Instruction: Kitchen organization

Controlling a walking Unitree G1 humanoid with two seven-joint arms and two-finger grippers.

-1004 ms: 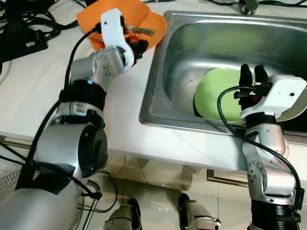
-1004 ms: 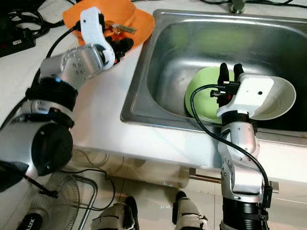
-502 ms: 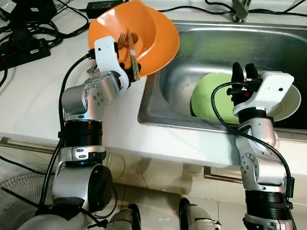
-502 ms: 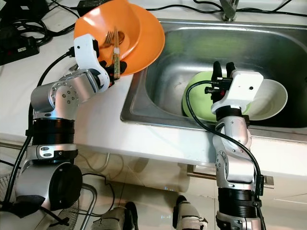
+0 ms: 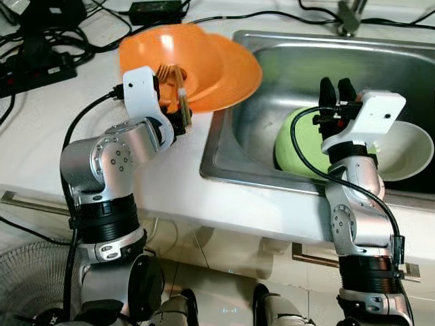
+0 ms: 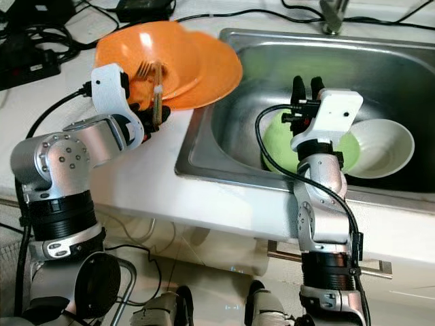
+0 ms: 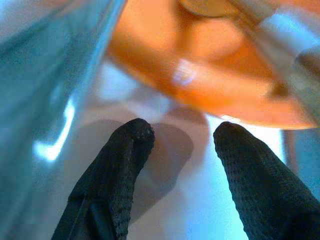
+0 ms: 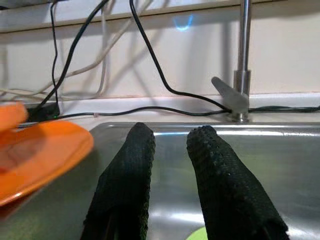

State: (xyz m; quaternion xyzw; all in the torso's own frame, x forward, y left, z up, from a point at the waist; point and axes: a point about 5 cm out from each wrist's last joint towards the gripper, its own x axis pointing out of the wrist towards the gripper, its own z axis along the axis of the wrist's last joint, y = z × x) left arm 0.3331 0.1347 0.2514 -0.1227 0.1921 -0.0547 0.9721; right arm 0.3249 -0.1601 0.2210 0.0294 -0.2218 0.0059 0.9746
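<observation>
From the head camera I see a white worktop (image 5: pixel 41 129) with a steel sink (image 5: pixel 265 75) sunk into it at about 2 o'clock. My left claw (image 5: pixel 178 115) is low over the worktop at about 11 o'clock, just beside the near rim of an orange bowl (image 5: pixel 170 51) that sits on a wider orange plate (image 5: pixel 234 68); the plate's edge overhangs the sink's left wall. A fork (image 6: pixel 143 68) lies in the bowl, and a pair of chopsticks (image 6: pixel 158 92) leans over its near rim, close against the claw. In the left wrist view the two fingers (image 7: pixel 120 165) stand spread apart with white worktop between them and the orange underside just ahead, so that claw is open and holds nothing.

My right claw (image 5: pixel 338 88) is up over the sink at about 2 o'clock, fingers pointing away from me. In its wrist view the fingers (image 8: pixel 125 175) are parted by a narrow gap with nothing between them, aimed toward the tap (image 8: pixel 241 75) at the back of the sink. Below that arm, a green plate (image 5: pixel 299 146) lies in the basin, with a white bowl (image 5: pixel 408 146) touching it on the right. Black cables (image 5: pixel 41 41) and a power strip (image 5: pixel 37 68) crowd the worktop at 10 o'clock.
</observation>
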